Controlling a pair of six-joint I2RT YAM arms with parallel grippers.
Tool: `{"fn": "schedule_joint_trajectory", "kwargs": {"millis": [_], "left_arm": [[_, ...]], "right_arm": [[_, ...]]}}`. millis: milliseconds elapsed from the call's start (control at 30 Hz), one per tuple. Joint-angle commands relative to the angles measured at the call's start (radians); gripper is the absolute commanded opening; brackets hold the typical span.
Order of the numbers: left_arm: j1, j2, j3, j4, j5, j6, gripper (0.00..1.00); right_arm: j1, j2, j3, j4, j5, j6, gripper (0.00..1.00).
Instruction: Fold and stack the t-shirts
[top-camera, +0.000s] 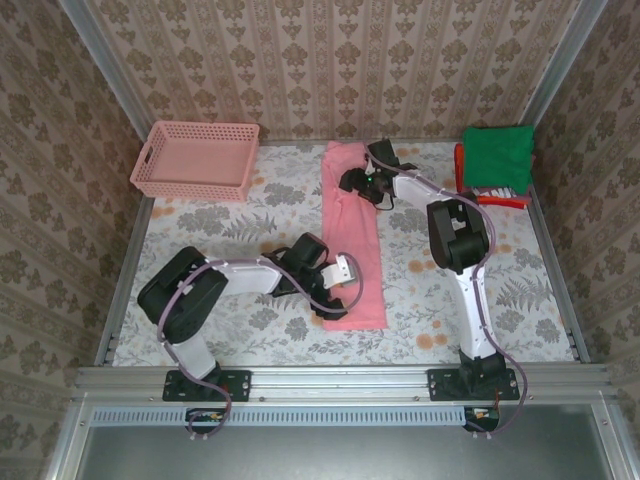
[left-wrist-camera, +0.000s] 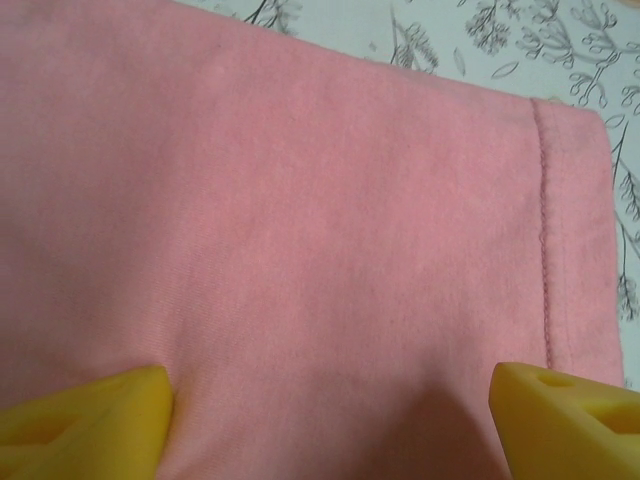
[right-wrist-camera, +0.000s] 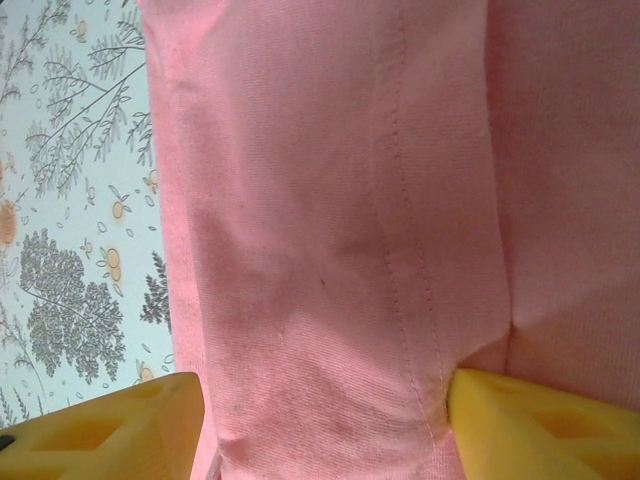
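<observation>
A pink lattice basket (top-camera: 197, 160) sits at ten o'clock on the floral-print table (top-camera: 530, 285), backed by patterned wallpaper (top-camera: 330, 60).

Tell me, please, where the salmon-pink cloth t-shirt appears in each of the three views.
Top external: the salmon-pink cloth t-shirt is a long folded strip mid-table, running from far to near.
Left wrist: the shirt spans from the left edge to its stitched hem at right.
Right wrist: the shirt takes the centre and right, seams running top to bottom.
Shared landmark: the floral-print tablecloth, bare beside the shirt in every view.
</observation>
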Motion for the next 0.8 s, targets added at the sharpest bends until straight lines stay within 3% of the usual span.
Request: {"fn": "schedule_joint_trajectory", "kwargs": {"millis": [0, 200, 333, 567, 767], "left_arm": [[0.024, -0.028, -0.049, -0.065, 0.009, -0.001, 0.84], [0.027, -0.066, -0.047, -0.035, 0.019, -0.018, 0.87], [0.023, -0.133, -0.041, 0.006, 0.0, -0.064, 0.91], [0.019, -0.341, -0.065, -0.01, -0.158, -0.234, 0.97], [-0.049, -0.554, -0.124, -0.118, -0.313, -0.374, 0.97]], "right_arm": [[0.005, 0.044, 0.044, -0.048, -0.014, 0.024, 0.67], [0.007, 0.013, 0.119, -0.104, -0.014, -0.027, 0.68], [0.006, -0.09, 0.066, -0.087, 0.004, -0.066, 0.7], [0.006, -0.393, -0.326, 0.058, 0.057, -0.103, 0.71], [0.013, -0.713, -0.728, 0.118, 0.084, -0.136, 0.71]]}}
